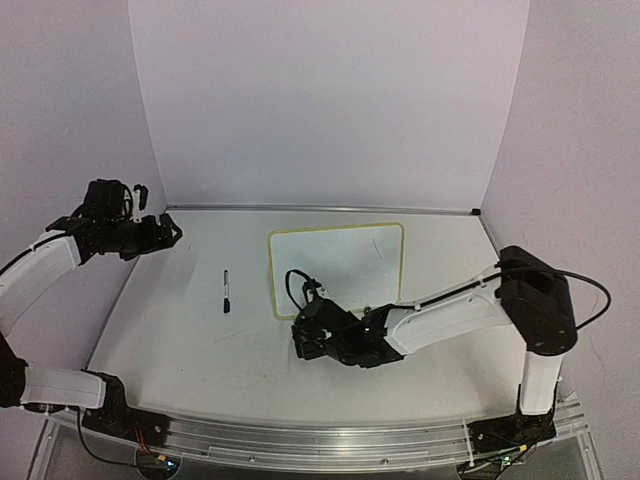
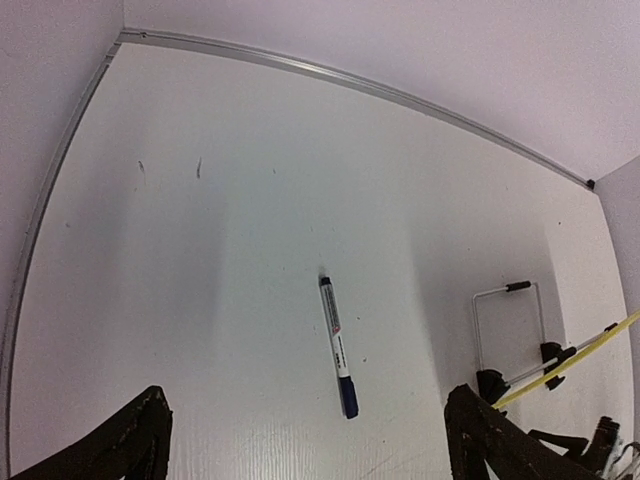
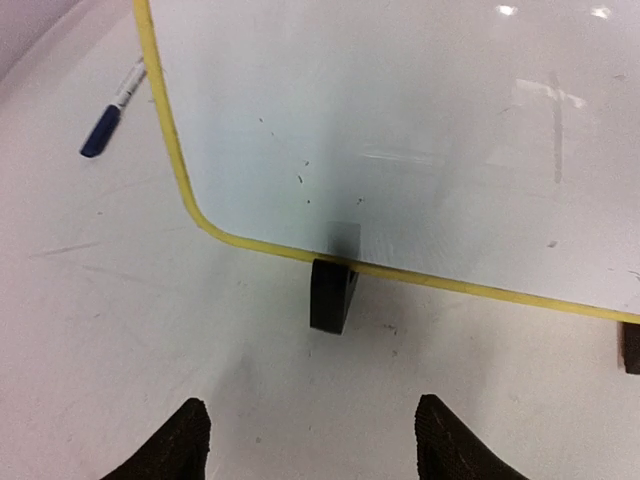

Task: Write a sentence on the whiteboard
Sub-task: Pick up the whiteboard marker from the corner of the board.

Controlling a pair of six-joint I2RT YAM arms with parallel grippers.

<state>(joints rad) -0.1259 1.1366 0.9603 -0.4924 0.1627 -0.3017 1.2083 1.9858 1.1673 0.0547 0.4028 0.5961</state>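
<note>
Your whiteboard point(image 1: 337, 268) sits mid-table, perhaps slightly propped; that is hard to tell. The marker point(image 1: 226, 291) lies loose at its 9 o'clock, so your left gripper point(image 2: 305, 420) faces it with fingers spread wide. The right gripper point(image 3: 315, 430), equally wide and empty, faces the 6 o'clock edge, likely to steady it.

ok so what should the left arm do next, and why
Probably lower the left gripper onto the marker. The gripper hangs open and empty, and the marker lies loose between its fingers in the wrist view, just left of the whiteboard.

Marker point(image 2: 337, 347), apparently blue-capped, flat on table point(image 2: 200, 280)
</note>
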